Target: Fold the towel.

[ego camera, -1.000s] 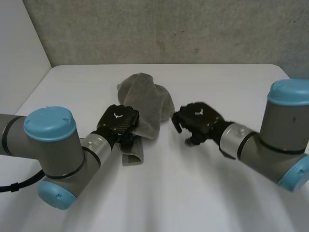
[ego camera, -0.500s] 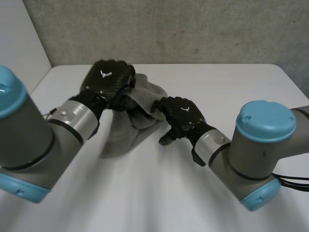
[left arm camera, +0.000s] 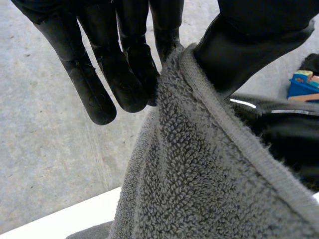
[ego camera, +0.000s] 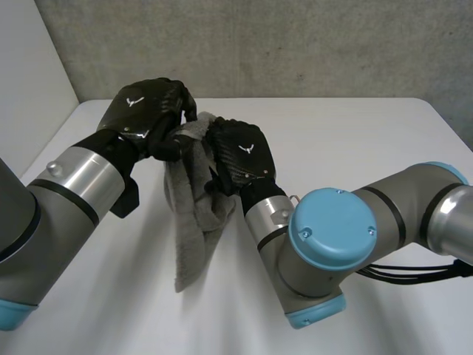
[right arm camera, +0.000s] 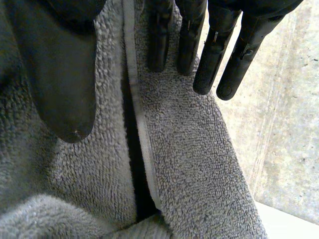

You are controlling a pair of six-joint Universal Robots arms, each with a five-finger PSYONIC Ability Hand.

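We see the towel [ego camera: 191, 222], grey and looped, hanging in a long bunched strip off the worktop [ego camera: 347, 140]. Its top is up between the two hands. Its lower end trails down toward the white surface; we cannot tell whether it touches.

The left hand [ego camera: 144, 118] has the towel's top. In its wrist view the hem [left arm camera: 224, 109] runs up into the pinch, with the thumb [left arm camera: 249, 45] on one side of the cloth and the fingers [left arm camera: 124, 79] closed against it from the other. The rest of the towel falls away below the fingertips.

The right hand [ego camera: 240, 151] is just beside the left, against the towel's upper part, on the side away from the left arm [ego camera: 74, 185]. In its wrist view the fingers [right arm camera: 199, 50] are straight and a little spread, lying flat on one fold of the cloth. The thumb [right arm camera: 60, 74] lies on the neighbouring fold. The hem [right arm camera: 137, 124] and a dark gap run down between thumb and fingers. We see nothing clamped between them; the hand rests unclosed on the towel.

The right arm [ego camera: 332, 237] bends across the near worktop, its blue-capped elbow low in front. Behind the worktop stands a grey wall [ego camera: 295, 44]. In the left wrist view, past the thumb, we make out a small blue thing [left arm camera: 301, 85]; we cannot tell what it is.
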